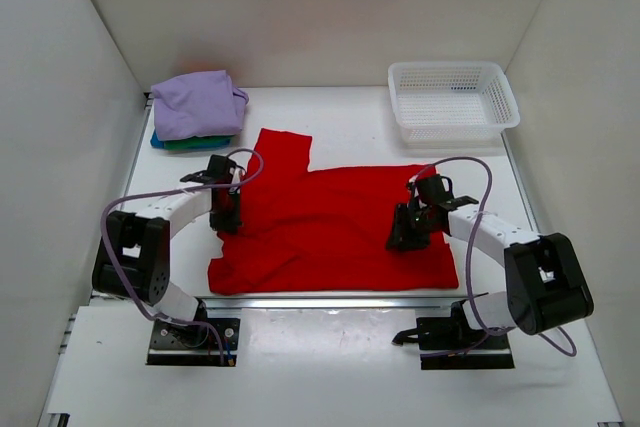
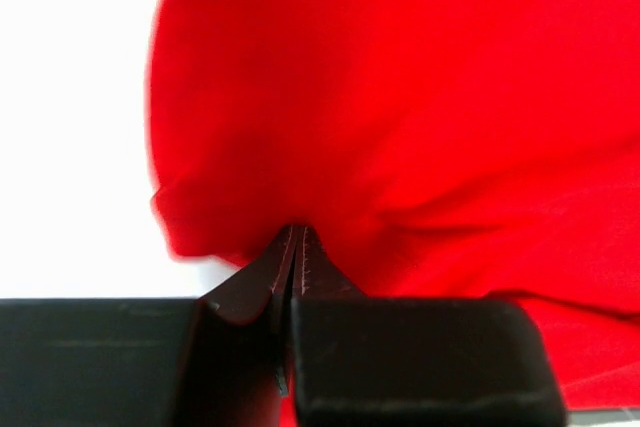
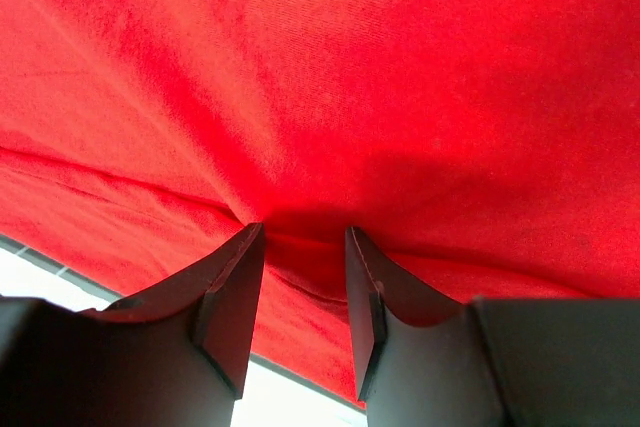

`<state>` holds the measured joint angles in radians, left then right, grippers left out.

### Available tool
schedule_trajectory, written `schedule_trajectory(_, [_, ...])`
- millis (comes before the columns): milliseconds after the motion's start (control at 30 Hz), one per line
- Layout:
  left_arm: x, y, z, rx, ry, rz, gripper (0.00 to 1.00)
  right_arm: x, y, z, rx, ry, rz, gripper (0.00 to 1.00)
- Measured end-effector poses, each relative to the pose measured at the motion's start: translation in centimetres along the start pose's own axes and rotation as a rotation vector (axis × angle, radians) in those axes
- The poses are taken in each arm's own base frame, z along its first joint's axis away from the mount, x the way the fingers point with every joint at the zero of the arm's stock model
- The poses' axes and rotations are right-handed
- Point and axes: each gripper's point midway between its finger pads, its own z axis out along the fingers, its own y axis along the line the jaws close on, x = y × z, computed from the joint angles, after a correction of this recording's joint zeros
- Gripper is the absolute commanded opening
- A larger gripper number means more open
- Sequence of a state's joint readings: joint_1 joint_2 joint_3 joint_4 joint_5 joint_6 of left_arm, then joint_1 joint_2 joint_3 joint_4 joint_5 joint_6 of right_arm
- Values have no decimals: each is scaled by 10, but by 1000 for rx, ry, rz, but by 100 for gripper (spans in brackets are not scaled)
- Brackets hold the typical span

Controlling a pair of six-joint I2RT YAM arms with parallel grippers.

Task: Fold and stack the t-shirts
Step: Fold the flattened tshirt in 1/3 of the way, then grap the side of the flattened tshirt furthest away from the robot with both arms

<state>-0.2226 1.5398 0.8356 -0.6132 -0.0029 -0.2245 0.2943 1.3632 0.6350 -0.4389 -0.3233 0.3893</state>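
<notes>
A red t-shirt (image 1: 330,222) lies spread across the middle of the table, one sleeve pointing to the back left. My left gripper (image 1: 226,209) is at the shirt's left edge. In the left wrist view its jaws are shut, and the red cloth (image 2: 400,127) puckers at my left gripper (image 2: 296,232). My right gripper (image 1: 405,233) rests on the shirt's right part. In the right wrist view my right gripper (image 3: 300,237) has its jaws apart and presses into the red cloth (image 3: 380,77), with a small ridge of cloth between them. A folded lavender t-shirt (image 1: 198,102) tops the teal and green ones (image 1: 190,143) at the back left.
A white mesh basket (image 1: 452,97) stands at the back right. White walls close in the left, right and back sides. The table's front edge with a metal rail (image 1: 330,300) runs just in front of the shirt's hem.
</notes>
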Motion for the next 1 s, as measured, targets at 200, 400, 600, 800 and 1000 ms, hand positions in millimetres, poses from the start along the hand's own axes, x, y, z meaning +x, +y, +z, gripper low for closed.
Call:
schedule_trajectory(200, [2,14,-22,-20,-1,-8,37,16,1,-7,7,47,-23,42])
schedule_trajectory(400, [-64,-10,-55,101,-207,17,47,2,8,-22,-17,-42,-76,56])
schedule_trajectory(600, [-152,-39,-77,184,-423,60,48,-69,15,-52,-35,-355,-101,61])
schedule_trajectory(800, [-223,-56,-22,162,-418,90,47,-132,0,-63,35,-496,-53,62])
schedule_trajectory(1000, [-225,-42,44,65,-292,78,51,-163,-46,-53,158,-510,45,73])
